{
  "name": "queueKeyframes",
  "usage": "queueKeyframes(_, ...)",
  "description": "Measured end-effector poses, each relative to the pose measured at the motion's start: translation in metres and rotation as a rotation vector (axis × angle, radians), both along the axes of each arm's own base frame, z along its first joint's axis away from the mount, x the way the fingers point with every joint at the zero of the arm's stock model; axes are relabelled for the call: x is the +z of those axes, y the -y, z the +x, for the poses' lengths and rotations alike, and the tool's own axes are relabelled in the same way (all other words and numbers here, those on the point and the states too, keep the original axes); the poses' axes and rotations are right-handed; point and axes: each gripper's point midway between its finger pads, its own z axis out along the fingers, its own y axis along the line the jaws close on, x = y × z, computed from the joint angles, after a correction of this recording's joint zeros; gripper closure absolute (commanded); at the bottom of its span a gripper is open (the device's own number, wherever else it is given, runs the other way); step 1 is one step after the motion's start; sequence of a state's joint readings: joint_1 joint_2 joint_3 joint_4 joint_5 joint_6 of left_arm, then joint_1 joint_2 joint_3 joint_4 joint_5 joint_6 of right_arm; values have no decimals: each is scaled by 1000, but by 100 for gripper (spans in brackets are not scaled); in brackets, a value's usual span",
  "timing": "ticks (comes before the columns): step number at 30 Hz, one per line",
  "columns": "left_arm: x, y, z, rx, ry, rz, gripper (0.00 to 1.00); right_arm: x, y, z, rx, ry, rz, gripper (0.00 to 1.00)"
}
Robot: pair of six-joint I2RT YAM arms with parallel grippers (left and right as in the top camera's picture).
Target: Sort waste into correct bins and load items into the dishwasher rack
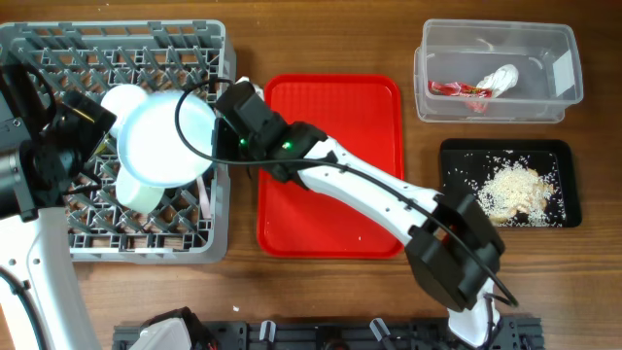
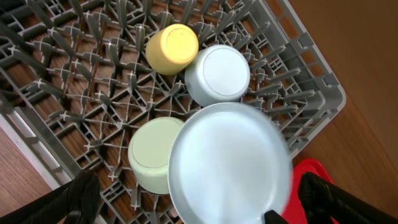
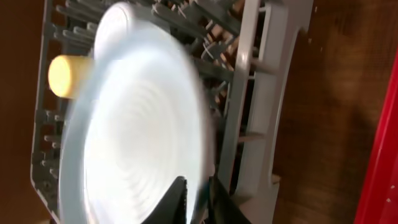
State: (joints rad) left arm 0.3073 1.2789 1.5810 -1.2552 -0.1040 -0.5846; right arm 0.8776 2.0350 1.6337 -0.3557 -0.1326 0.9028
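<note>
The loading step is in hand, and the sorting looks finished: the red wrapper (image 1: 457, 90) and white napkin (image 1: 501, 78) are seen in the clear tub (image 1: 569, 44) at the far right corner of the tabletop (image 1: 321, 39). The rice scraps (image 1: 512, 188) are heaped in the black tray (image 1: 457, 209) by the right edge. The red tray (image 1: 330, 209) at the middle carries nothing. The plate (image 1: 160, 136) is held tilted over the dishwasher rack (image 1: 117, 44), which stands at the left edge. It is pinched at its rim by the right hand (image 3: 194, 198), which is starting to open. The left hand (image 1: 86, 124) is poised above the rack with its fingers spread wide, and nothing is gripped by it. In the rack a yellow cup (image 2: 172, 48), a pale-blue bowl (image 2: 217, 73) and a pale-green cup (image 2: 152, 155) are set upside down on the pegs, and the plate hangs partly over the green cup. Whether the plate touches the pegs cannot be told, since it is blurred in both wrist views. The next move is judged to call for the right hand to open wider. The plate would be let go where it is, lying over the upturned things in the rack.
</note>
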Motion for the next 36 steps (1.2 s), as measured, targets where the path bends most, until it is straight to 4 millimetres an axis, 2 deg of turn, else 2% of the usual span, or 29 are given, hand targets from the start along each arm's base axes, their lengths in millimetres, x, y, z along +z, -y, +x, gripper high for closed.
queueKeyframes(3, 0, 0, 0, 0, 0, 0, 0, 1, -4, -1, 8, -9, 19, 57)
queueKeyframes(8, 0, 0, 0, 0, 0, 0, 0, 12, -11, 5, 31, 44, 56, 28)
queueKeyframes(10, 0, 0, 0, 0, 0, 0, 0, 12, -8, 8, 30, 47, 54, 22)
queueKeyframes(13, 0, 0, 0, 0, 0, 0, 0, 10, 1, 16, 18, 33, 51, 19)
queueKeyframes(17, 0, 0, 0, 0, 0, 0, 0, 13, 34, 41, -38, -1, 49, 16)
queueKeyframes(19, 0, 0, 0, 0, 0, 0, 0, 28, 60, 58, -75, -2, 65, 11)
queueKeyframes(20, 0, 0, 0, 0, 0, 0, 0, 39, 76, 68, -97, 8, 74, 2)
queueKeyframes(21, 0, 0, 0, 0, 0, 0, 0, 59, 103, 82, -140, 27, 93, 1)
queueKeyframes(25, 1, 0, 1, 0, 7, 2, 0, 92, 175, 108, -261, 44, 103, 0)
queueKeyframes(26, 4, -1, 5, 0, 25, 7, 0, 96, 202, 116, -313, 40, 98, 0)
queueKeyframes(28, 6, 3, 11, -20, 52, -12, 0, 94, 246, 128, -401, 14, 80, 0)
queueKeyframes(31, 3, 22, 13, -85, 62, -104, 0, 79, 290, 130, -490, -61, 39, 0)
queueKeyframes(33, 3, 36, 16, -134, 74, -170, 0, 75, 316, 134, -542, -83, 30, 0)
queueKeyframes(36, -2, 41, 19, -155, 63, -206, 0, 74, 336, 138, -588, -82, 23, 0)
